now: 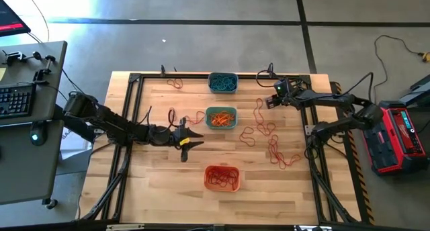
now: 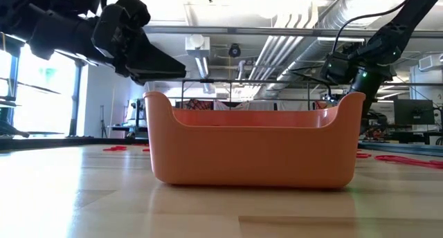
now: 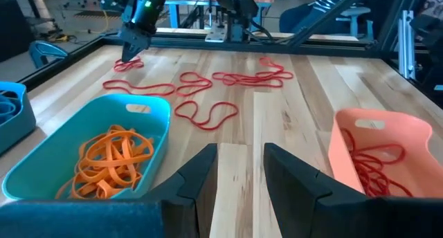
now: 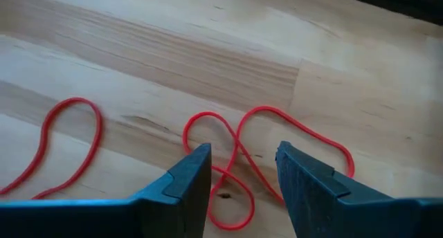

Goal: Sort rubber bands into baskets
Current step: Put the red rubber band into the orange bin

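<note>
Fingers of the right gripper (image 4: pixel 239 189) stand parted with nothing between them, hovering low over a red rubber band (image 4: pixel 266 155) that lies looped on the wooden table (image 1: pixel 161 184); the loop runs straight through the gap between the tips. More red bands (image 1: pixel 269 140) sprawl loose on the wood just beyond and beside this gripper (image 1: pixel 267 101), toward the table's middle.

The left gripper (image 1: pixel 190 136) is also open and empty, held above bare wood. Ahead of it and to one side sits the teal-green basket (image 3: pixel 149 120) with orange bands (image 3: pixel 111 162) piled inside; to the other side sits the orange basket (image 3: pixel 377 131) holding red bands (image 3: pixel 370 165). The grey-blue basket (image 1: pixel 222 82), with blue-teal bands (image 1: pixel 224 79) in it, stands at the far edge, near the right gripper. A few red loops (image 1: pixel 176 82) lie apart near the far rail.
</note>
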Robot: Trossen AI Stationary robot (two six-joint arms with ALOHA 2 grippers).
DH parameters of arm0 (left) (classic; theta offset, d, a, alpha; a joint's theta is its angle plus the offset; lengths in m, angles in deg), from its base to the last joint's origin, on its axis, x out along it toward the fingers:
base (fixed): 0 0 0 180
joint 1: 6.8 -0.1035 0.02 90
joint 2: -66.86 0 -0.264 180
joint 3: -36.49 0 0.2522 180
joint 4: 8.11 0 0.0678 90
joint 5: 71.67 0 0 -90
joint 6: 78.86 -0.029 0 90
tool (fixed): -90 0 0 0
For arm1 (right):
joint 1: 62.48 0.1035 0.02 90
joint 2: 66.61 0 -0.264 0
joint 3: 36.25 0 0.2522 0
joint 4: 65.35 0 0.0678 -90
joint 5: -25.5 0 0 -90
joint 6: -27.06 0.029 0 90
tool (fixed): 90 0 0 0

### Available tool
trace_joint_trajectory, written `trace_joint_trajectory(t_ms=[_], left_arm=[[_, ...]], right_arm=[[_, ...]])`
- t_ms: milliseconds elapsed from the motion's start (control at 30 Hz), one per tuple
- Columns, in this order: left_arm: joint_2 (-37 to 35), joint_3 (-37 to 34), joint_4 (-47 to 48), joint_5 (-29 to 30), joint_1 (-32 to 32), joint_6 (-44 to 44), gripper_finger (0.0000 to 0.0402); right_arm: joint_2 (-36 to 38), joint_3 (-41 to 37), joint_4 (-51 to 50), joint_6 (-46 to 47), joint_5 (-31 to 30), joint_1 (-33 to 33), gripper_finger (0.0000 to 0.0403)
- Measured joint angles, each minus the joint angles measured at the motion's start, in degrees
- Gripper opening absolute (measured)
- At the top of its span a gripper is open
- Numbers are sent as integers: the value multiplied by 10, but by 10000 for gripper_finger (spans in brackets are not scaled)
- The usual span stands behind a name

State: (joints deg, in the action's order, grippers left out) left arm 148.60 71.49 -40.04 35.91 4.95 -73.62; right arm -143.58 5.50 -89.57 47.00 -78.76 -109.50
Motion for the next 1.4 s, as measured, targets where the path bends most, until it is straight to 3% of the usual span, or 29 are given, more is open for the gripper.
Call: trace_joint_trajectory(t_ms=[333,467,633,833,1067,1233,1400], left_arm=[[0,0,0,0,3,-4,111],[0,0,0,0,3,-4,111],[0,0,-10,-4,3,15,111],[0,0,-10,-6,3,18,111],[0,0,-10,-6,3,22,111],[0,0,-9,-5,3,26,111],[0,0,-9,-3,3,26,111]], right_arm=[[-59,2,24,7,-62,39,142],[-61,2,23,-12,-49,42,102],[-61,2,23,-73,-37,40,14],[-33,-1,6,-85,4,59,7],[47,-2,3,-66,38,182,1],[95,-1,9,-22,36,323,1],[110,-1,78,21,21,482,1]])
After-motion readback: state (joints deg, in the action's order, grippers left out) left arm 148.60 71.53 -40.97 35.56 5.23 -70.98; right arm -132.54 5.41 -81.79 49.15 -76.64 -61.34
